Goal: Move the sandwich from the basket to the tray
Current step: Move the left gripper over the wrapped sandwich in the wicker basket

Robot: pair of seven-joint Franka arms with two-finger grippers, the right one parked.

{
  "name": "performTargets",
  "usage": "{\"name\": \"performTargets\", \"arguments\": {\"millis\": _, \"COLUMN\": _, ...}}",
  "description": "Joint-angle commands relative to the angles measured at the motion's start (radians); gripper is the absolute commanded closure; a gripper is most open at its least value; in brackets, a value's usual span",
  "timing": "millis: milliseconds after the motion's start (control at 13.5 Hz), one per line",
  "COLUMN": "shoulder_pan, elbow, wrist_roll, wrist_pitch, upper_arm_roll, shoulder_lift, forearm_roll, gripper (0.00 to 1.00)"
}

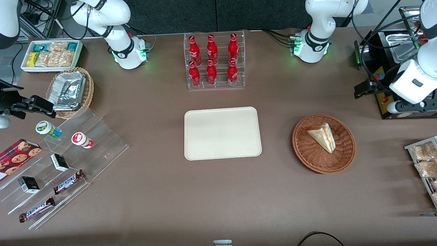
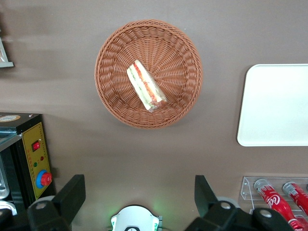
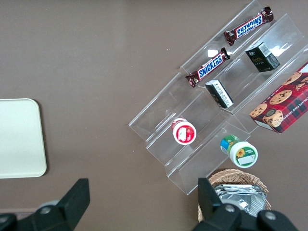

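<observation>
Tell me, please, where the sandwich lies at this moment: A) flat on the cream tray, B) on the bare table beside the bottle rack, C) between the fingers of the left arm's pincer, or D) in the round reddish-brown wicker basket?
D: the sandwich rests inside the basket, while the tray holds nothing and the open left pincer hangs above the table, apart from the basket.

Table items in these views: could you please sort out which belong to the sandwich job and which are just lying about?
Job:
sandwich, lying in the basket
tray, bare
gripper, open, high above the table, farther from the front camera than the basket

Lying about:
cola bottles
Snickers bars
cookie box
</observation>
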Motion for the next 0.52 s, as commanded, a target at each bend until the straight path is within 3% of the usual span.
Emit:
{"name": "performTargets", "arguments": {"millis": 0, "shoulder_pan": -0.020, "elbow": 0.002, "wrist_roll": 0.018, "wrist_pitch": -0.023, "upper_arm_roll": 0.008, "shoulder_lift": -0.012, "forearm_roll": 0.010, "gripper": 0.00}}
{"name": "performTargets", "arguments": {"millis": 222, "shoulder_pan": -0.019, "elbow": -0.053, "wrist_roll": 0.016, "wrist_pitch": 0.026, "upper_arm_roll": 0.010, "shoulder_lift": 0.001, "forearm_roll": 0.011, "gripper": 0.00}}
{"name": "performTargets", "arguments": {"millis": 444, "shoulder_pan": -0.014, "elbow": -0.194, "wrist_roll": 0.007, "wrist_pitch": 0.188, "upper_arm_roll": 0.040, "shoulder_lift": 0.003, "forearm_roll": 0.013, "gripper": 0.00}}
